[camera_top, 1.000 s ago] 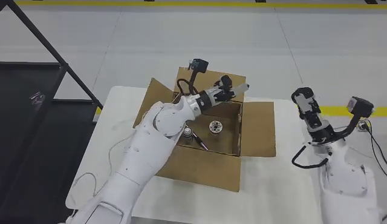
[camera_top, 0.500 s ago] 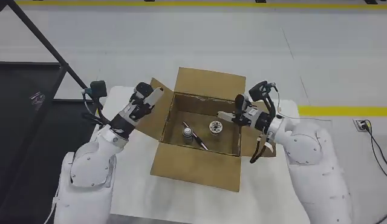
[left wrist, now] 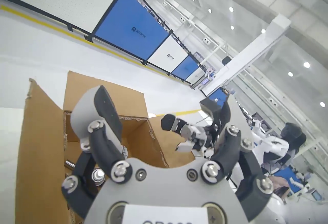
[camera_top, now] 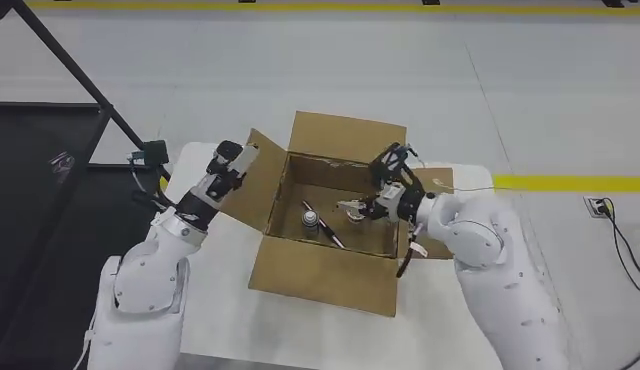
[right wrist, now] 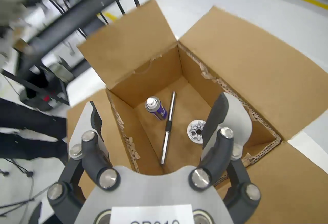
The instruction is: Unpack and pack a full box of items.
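— What's closest, at the bottom of the frame?
— The white table (camera_top: 300, 335). On it sits the cardboard box (camera_top: 325, 280), open, in the middle of the top view.
— What's inside?
— Three things lie on the box floor. A small spray can (camera_top: 310, 217) is at the left and a metal rod (camera_top: 331, 236) slants just beside it. A toothed metal disc (right wrist: 195, 130) lies on the rod's other side, apart from it.
— And the tools?
— The right gripper (camera_top: 352, 208) hangs over the box's open mouth, right of centre. Its fingers are spread wide and hold nothing. In its wrist view one finger (right wrist: 217, 117) covers part of the disc.
— Is it touching the disc?
— No.
— The other one?
— The left gripper (camera_top: 243, 157) is at middle left, outside the box, just beside the left flap (camera_top: 255, 185). Its fingers are also apart and empty.
— Farther back?
— The back flap (camera_top: 345, 135) stands up. Beyond it is pale floor, with a yellow line (camera_top: 300, 6) along the top of the frame.
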`<state>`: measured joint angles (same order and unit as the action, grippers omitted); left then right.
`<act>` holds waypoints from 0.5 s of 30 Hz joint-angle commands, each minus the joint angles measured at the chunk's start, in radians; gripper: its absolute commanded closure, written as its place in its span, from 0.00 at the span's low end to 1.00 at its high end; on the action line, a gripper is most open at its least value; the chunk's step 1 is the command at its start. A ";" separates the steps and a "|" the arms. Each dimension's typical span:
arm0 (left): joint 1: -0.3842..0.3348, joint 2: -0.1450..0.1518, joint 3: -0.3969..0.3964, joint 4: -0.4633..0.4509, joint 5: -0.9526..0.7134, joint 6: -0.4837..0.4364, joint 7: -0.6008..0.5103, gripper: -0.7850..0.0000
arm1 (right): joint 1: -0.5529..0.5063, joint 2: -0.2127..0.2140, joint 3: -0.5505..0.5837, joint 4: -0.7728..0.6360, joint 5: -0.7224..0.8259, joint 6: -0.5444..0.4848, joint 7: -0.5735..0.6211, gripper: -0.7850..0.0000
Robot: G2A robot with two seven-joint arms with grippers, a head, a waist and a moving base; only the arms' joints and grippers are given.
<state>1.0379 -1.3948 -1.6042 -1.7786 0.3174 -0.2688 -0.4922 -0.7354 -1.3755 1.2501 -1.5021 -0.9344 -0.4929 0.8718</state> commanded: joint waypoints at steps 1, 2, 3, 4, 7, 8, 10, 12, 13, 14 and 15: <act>0.002 0.004 -0.025 0.007 -0.032 0.027 0.006 0.00 | 0.046 -0.009 -0.098 0.040 -0.097 0.023 0.032 0.00; 0.005 0.006 -0.035 0.008 -0.041 0.034 0.008 0.00 | 0.069 -0.015 -0.136 0.068 -0.128 0.032 0.050 0.00; 0.010 0.008 -0.047 0.009 -0.053 0.039 0.008 0.00 | 0.095 -0.020 -0.172 0.100 -0.166 0.054 0.067 0.00; 0.014 0.010 -0.058 0.010 -0.064 0.045 0.009 0.00 | 0.120 -0.028 -0.207 0.139 -0.201 0.088 0.086 0.00; 0.030 0.016 -0.086 0.002 -0.080 0.049 0.006 0.00 | 0.200 -0.056 -0.305 0.269 -0.246 0.163 0.125 0.00; 0.037 0.018 -0.092 -0.003 -0.077 0.047 0.005 0.00 | 0.228 -0.065 -0.322 0.320 -0.231 0.172 0.124 0.00; 0.037 0.018 -0.092 -0.003 -0.077 0.047 0.005 0.00 | 0.279 -0.083 -0.359 0.421 -0.234 0.206 0.128 0.00; 0.037 0.018 -0.092 -0.003 -0.077 0.047 0.005 0.00 | 0.319 -0.103 -0.394 0.505 -0.218 0.214 0.124 0.00; 0.037 0.018 -0.092 -0.003 -0.077 0.047 0.005 0.00 | 0.339 -0.112 -0.413 0.546 -0.227 0.227 0.126 0.00; 0.037 0.018 -0.092 -0.003 -0.077 0.047 0.005 0.00 | 0.355 -0.122 -0.430 0.581 -0.227 0.239 0.123 0.00; 0.037 0.018 -0.092 -0.003 -0.077 0.047 0.005 0.00 | 0.370 -0.131 -0.443 0.616 -0.220 0.245 0.114 0.00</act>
<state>1.0748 -1.3765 -1.6964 -1.7813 0.2404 -0.2216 -0.4877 -0.3823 -1.4970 0.8218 -0.9304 -1.1591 -0.2567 0.9937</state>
